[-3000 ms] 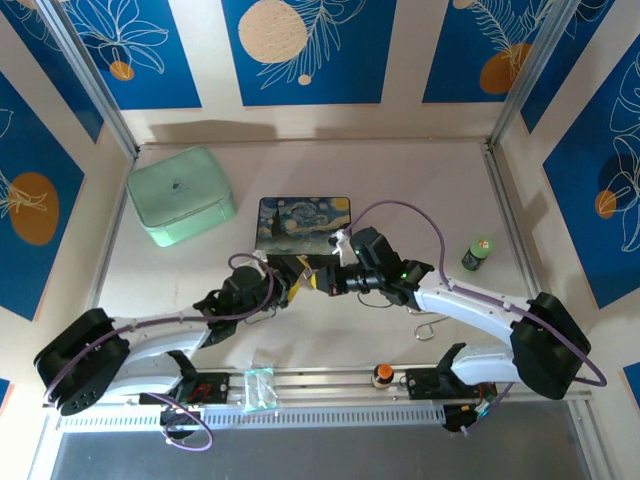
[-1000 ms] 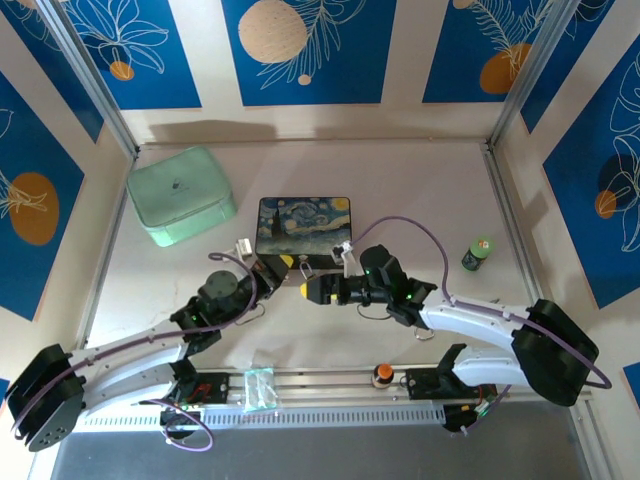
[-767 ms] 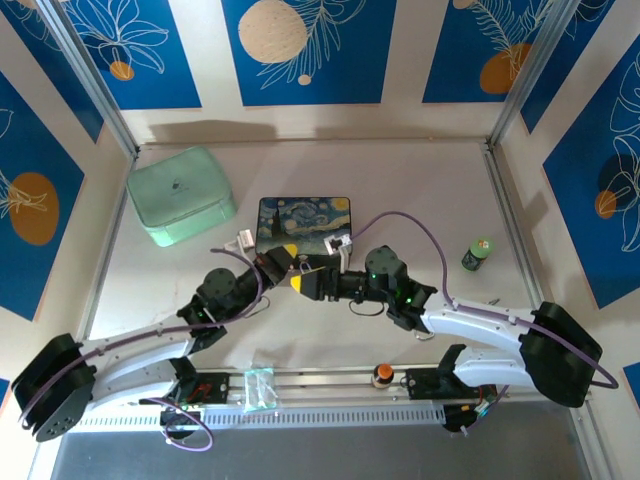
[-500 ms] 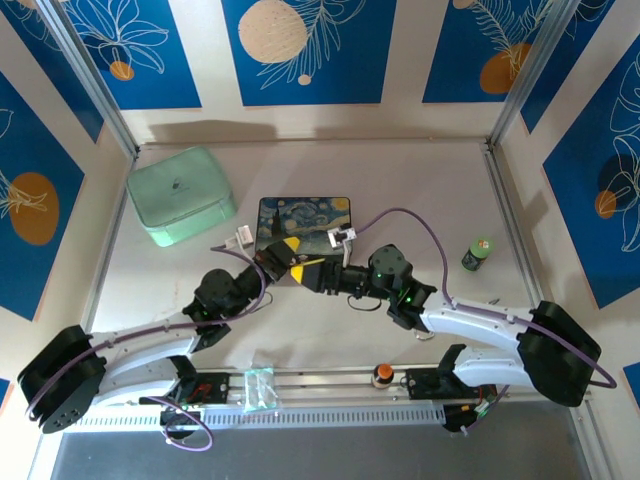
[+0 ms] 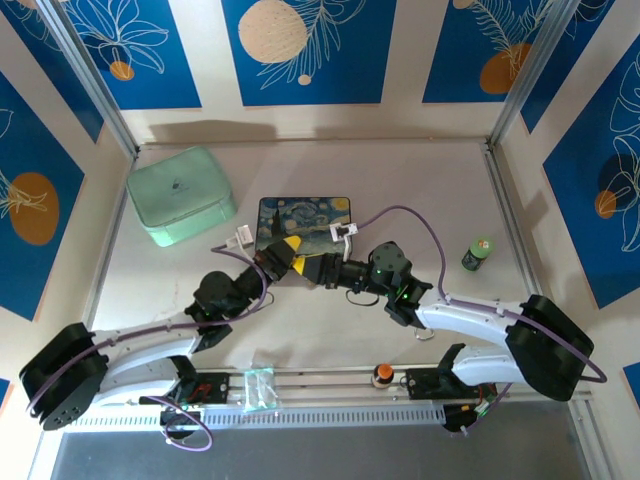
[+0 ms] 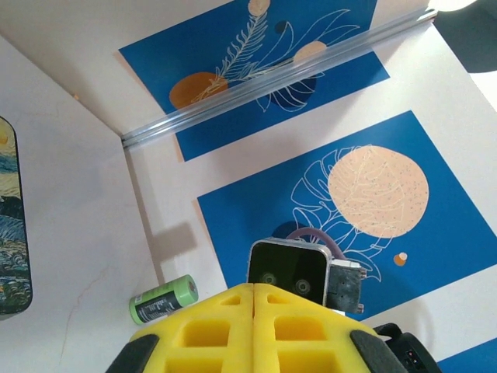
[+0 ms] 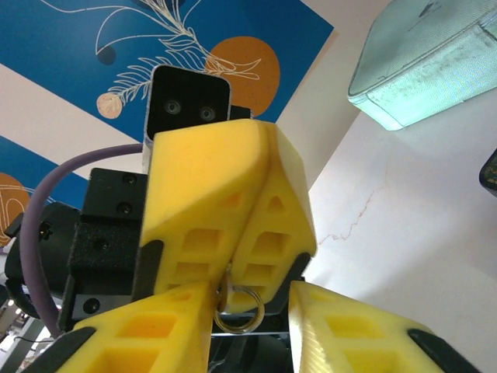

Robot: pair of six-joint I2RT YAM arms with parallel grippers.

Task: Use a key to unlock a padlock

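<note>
- Around the work area stand cream walls with blue panels (image 5: 300,50). The panels carry thin white leaf drawings and flat orange and cream discs, and aluminium rails (image 5: 100,90) run along the corners.
- The table (image 5: 420,180) is pale and matte. The right wrist view shows fine hairline cracks in it.
- At the far left lies a mint-green case (image 5: 180,208), rounded at its corners, with a slightly speckled skin.
- Near the middle lies a flat rectangular tin (image 5: 303,222), dark and glossy, with a starry-night picture.
- At the right, well apart, is a small green bottle (image 5: 478,253).
- The two arms meet just on the near side of the tin.
- The left gripper (image 7: 233,268) has yellow plastic fingers with hollow ribs. They are pressed together on a key ring (image 7: 239,307), a thin split ring of metal that sticks out between the tips.
- The right gripper (image 7: 250,332) has its yellow fingers apart, one at each side of the ring.
</note>
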